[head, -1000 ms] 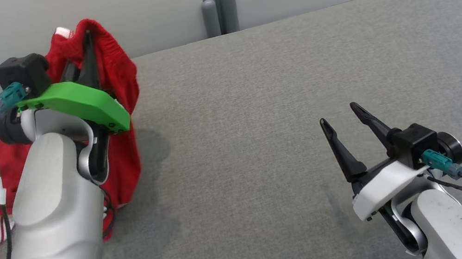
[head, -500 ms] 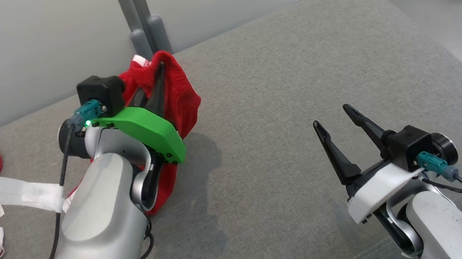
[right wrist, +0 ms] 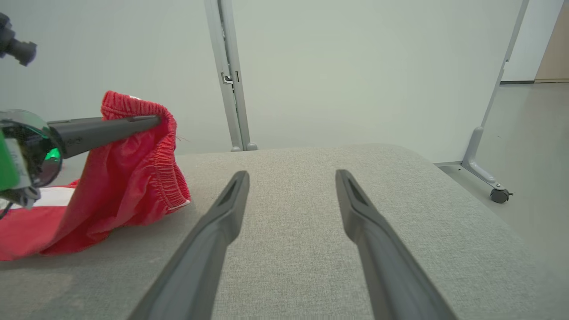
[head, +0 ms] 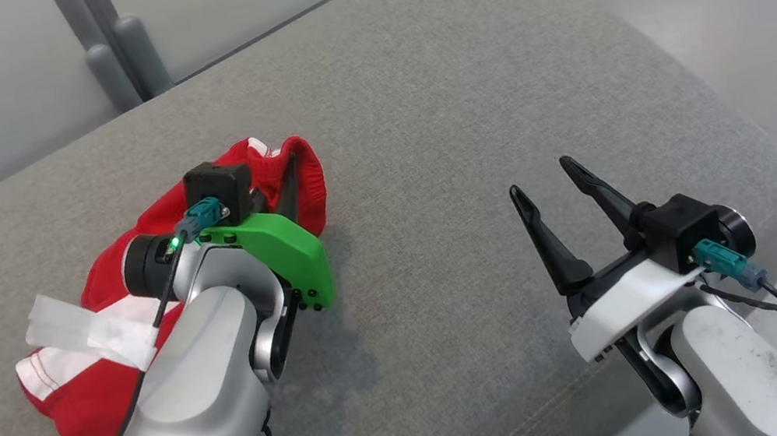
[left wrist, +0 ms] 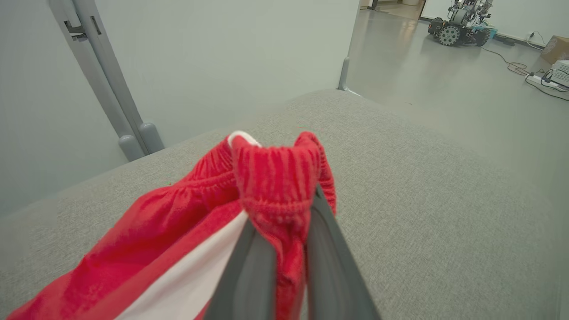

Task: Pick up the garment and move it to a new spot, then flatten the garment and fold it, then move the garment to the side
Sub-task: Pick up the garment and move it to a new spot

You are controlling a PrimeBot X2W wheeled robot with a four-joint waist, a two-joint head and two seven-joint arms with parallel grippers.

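Item under handling: one red garment (head: pixel 87 391) with white side stripes and an elastic waistband (left wrist: pixel 278 178), apparently shorts. It lies on the left half of a grey fabric cushion (head: pixel 433 108).

Orientation: in the head view the garment's long axis runs diagonally, from a crumpled lower portion resting on the cushion at lower left to the waistband at upper right. The waistband end is raised off the cushion and points away from the robot. From the right wrist view the cloth (right wrist: pixel 129 186) hangs in a slack drape from that raised end down to the cushion.

Left gripper (head: pixel 287 165): clenched on the gathered waistband. In its own wrist view the two fingers converge with red cloth pinched between them (left wrist: pixel 284 213), and the band is bunched over the fingertips.

Right gripper (head: pixel 541 177): released, fingers spread wide, nothing between them (right wrist: pixel 292 174). It hovers over bare cushion, well apart from the garment.

Limits of observation: the left forearm (head: pixel 184 410) covers the garment's middle. The leg openings cannot be made out. The left fingertips are buried under the waistband. The far side of the garment is not visible.
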